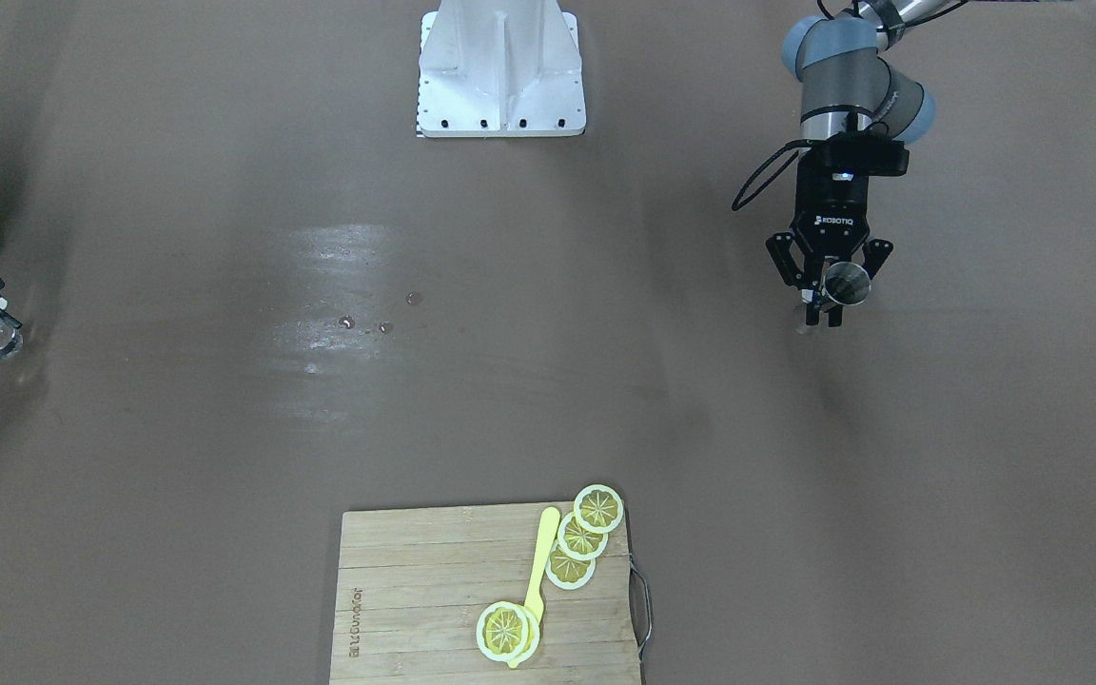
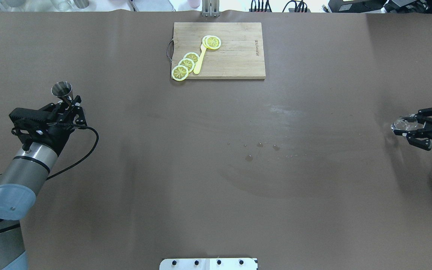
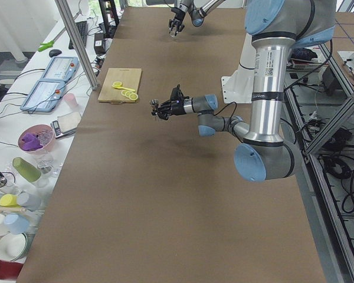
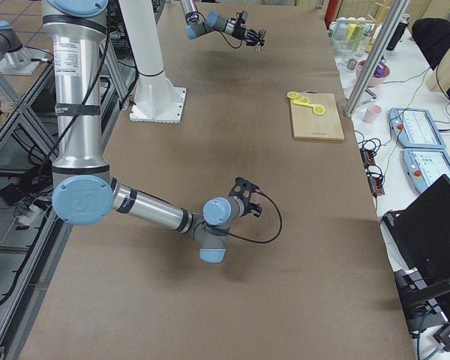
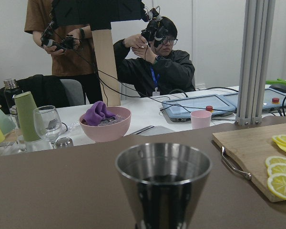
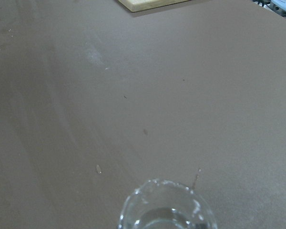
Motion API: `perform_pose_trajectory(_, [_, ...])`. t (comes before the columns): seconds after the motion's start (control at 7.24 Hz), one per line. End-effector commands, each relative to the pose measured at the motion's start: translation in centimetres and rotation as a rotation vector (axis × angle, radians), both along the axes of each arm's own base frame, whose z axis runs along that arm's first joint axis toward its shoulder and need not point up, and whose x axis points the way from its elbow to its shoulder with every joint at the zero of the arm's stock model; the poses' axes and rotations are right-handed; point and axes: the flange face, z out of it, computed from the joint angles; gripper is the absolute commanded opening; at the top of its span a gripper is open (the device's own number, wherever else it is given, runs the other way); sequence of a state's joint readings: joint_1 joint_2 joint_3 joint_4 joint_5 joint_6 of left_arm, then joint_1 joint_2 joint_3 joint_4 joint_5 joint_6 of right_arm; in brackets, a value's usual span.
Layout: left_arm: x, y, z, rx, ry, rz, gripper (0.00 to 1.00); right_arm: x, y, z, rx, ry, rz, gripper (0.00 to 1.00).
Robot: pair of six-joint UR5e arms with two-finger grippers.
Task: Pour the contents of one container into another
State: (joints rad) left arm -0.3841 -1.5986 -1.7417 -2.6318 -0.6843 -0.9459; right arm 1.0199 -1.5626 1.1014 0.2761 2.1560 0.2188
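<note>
A steel jigger [image 2: 62, 90] stands upright above the table at the left, and my left gripper [image 2: 68, 106] is shut on its lower cone. The left wrist view shows its rim close up [image 5: 163, 164], dark inside. In the front-facing view the jigger [image 1: 848, 283] sits between the left gripper's fingers [image 1: 778, 262]. At the far right my right gripper [image 2: 407, 126] is shut on a clear glass [image 2: 401, 123]. The right wrist view shows that glass [image 6: 167, 210] at its bottom edge, with a little clear liquid in it.
A wooden cutting board [image 2: 238, 60] with lemon slices [image 2: 186, 64] and a yellow utensil [image 2: 200, 60] lies at the far middle of the table. A few droplets [image 2: 257, 148] dot the centre. The robot base [image 1: 502, 71] is at the near edge.
</note>
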Motion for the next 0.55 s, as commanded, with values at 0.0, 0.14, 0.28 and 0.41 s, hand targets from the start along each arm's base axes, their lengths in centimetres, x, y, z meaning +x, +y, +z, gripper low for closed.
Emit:
perform_pose_trajectory(0.0, [2.0, -0.7, 2.5, -0.022, -0.024, -0.053, 0.0, -2.8, -0.1, -0.9, -0.009, -0.018, -0.004, 0.0])
perform_pose_trajectory(0.14, [3.0, -1.3, 3.3, -0.023, -0.031, -0.082, 0.03, -3.5, 0.0, -0.9, -0.015, -0.021, -0.009, 0.0])
perform_pose_trajectory(0.28, [3.6, -1.5, 3.2, -0.029, -0.006, -0.091, 0.08, -3.7, -0.1, -1.1, -0.014, -0.024, -0.009, 0.0])
perform_pose_trajectory(0.41, [4.3, -1.8, 3.5, -0.041, 0.031, -0.102, 0.09, -3.8, 0.0, -1.0, -0.015, -0.023, -0.012, 0.0])
